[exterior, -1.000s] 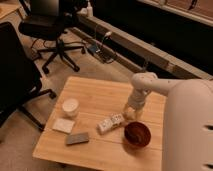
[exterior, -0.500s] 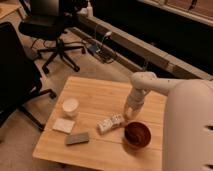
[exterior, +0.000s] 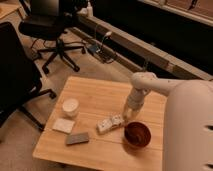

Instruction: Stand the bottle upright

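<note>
The bottle [exterior: 110, 123] is small, white with dark label markings, and lies on its side on the wooden table [exterior: 95, 95], just left of the red bowl [exterior: 137, 134]. My gripper [exterior: 126, 117] hangs from the white arm that reaches in from the right. It points down and sits at the bottle's right end, just above the bowl's far rim.
A round white cup [exterior: 70, 106] stands at the table's left. A flat white pad [exterior: 63, 125] and a flat grey block [exterior: 77, 138] lie in front of it. Black office chairs [exterior: 55, 25] stand on the floor behind and left of the table.
The gripper has moved slightly closer to the bottle's right end. The bottle, bowl, cup and blocks have not moved.
</note>
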You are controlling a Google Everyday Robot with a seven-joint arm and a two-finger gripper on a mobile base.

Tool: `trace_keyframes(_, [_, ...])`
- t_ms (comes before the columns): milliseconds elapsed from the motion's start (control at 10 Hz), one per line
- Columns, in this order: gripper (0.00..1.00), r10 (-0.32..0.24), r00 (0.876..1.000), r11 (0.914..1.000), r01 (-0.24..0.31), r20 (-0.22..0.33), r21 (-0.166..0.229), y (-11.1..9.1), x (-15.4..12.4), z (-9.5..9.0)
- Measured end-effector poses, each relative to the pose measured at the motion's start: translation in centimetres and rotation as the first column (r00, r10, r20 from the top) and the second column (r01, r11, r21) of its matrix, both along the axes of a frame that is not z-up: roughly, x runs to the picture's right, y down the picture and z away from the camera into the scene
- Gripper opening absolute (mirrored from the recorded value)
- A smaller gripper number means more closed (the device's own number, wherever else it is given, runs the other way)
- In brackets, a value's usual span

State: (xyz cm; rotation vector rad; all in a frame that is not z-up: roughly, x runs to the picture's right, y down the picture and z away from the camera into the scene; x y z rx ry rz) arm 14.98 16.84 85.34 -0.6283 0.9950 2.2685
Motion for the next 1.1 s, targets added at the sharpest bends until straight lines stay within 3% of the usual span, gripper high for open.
trace_keyframes(1100, [0.50,0.039,0.999,0.9989,-0.040,-0.028,-0.024,0.29,-0.02,0.25])
